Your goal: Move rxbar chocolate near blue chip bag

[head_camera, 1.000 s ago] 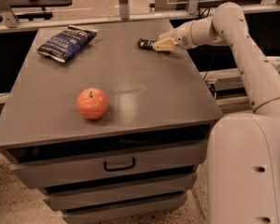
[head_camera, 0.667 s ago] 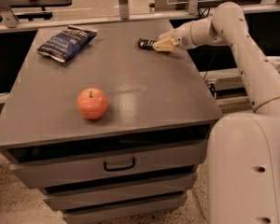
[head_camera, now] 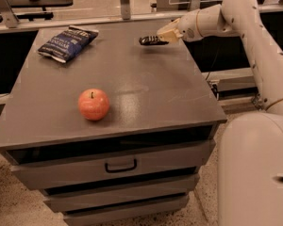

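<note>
the claw (head_camera: 161,36), cream-coloured at the end of the robot's white jointed arm (head_camera: 245,27), reaches in from the right side and sits over the far edge of the flat grey surface (head_camera: 146,93), somewhat right of that edge's middle. it is closed narrowly on the right end of the rxbar chocolate (head_camera: 150,40), a small flat rectangular bar in a black wrapper, which sticks out leftward from the claw tip and lies roughly level. the bar hangs in the air, clear of the surface. the blue chip bag (head_camera: 66,44), a dark navy crinkled snack bag with white lettering, lies flat by the far left corner of the surface, its length running diagonally, well apart from the bar with bare grey top between them. a round red-orange apple (head_camera: 93,104) with a short stem stands toward the near edge, left of the middle, apart from both bag and bar. below the near edge the grey cabinet front shows stacked drawers, the top one with a dark handle (head_camera: 120,165). the robot's bulky white body (head_camera: 254,173) fills the view beside the near right corner.
</note>
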`<state>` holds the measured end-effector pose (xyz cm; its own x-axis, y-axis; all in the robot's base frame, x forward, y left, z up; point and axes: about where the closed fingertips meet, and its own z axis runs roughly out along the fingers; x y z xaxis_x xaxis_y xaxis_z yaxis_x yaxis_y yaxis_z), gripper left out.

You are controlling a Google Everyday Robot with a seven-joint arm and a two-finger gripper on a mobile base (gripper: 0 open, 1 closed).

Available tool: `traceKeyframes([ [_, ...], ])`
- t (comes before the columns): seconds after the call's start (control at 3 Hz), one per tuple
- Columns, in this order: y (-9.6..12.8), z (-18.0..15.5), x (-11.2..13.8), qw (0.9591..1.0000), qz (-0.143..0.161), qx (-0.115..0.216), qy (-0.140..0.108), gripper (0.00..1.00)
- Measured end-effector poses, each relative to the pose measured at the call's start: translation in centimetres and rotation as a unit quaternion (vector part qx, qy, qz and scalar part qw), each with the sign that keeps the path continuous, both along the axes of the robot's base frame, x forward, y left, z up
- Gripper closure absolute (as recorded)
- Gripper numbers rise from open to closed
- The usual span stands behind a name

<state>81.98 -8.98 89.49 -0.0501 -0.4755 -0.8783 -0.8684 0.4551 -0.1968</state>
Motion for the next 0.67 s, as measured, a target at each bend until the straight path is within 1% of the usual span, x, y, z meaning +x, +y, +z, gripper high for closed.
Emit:
traceKeyframes([
  [0.33, 1.2, 2.6, -1.9, 0.9992, 0.032, 0.001, -0.022, 1.00],
  [0.67, 2.3, 4.2, -3.6, 0.9978, 0.056, -0.011, -0.034, 1.00],
])
